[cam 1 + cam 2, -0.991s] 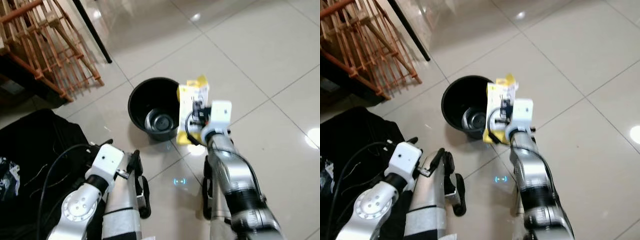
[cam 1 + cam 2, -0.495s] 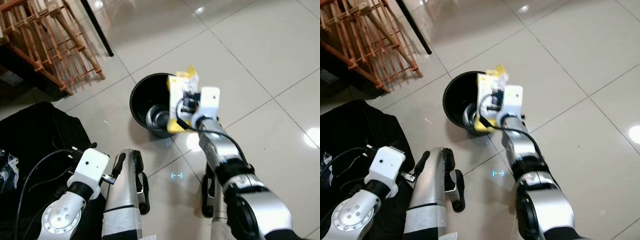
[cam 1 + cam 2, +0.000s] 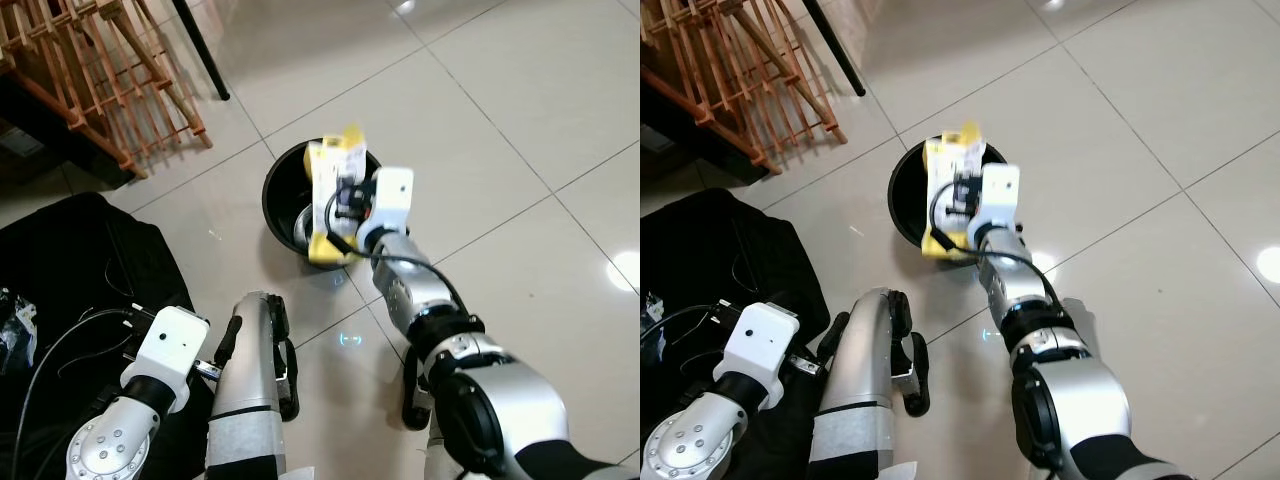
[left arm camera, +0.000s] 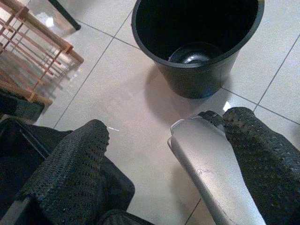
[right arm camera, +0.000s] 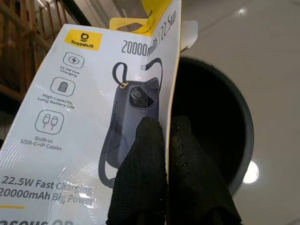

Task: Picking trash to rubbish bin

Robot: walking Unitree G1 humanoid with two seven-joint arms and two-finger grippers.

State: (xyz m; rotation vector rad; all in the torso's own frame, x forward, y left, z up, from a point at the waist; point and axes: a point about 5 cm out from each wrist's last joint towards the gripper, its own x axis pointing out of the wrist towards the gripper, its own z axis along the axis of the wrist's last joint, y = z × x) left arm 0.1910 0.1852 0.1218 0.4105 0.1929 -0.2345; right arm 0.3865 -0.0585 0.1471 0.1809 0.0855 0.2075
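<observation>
One piece of trash is in play: a white-and-yellow power-bank package (image 3: 328,200), pinched between the two black fingers (image 5: 145,173) of the right claw (image 3: 345,205), which is clenched on its flat card. Compared with a second ago, the right arm has reached further out and carried the package from the bin's 3 o'clock rim to a spot over the mouth of the black rubbish bin (image 3: 285,190), with the card's lower yellow corner hanging just past the near rim at about 5 o'clock. From where I stand that reads as the carry nearly finished and the drop about to come; the package looks tall and stiff against the bin's opening, so I would guess it could catch on the rim unless it tips inward on release. Something shiny lies at the bottom of the bin. The left claw (image 4: 154,154) hangs low at 7 o'clock from the bin, fingers spread and holding nothing, beside a black bag (image 3: 70,270) on the tiled floor (image 3: 520,130). A wooden rack (image 3: 90,70) stands at 10 o'clock.
</observation>
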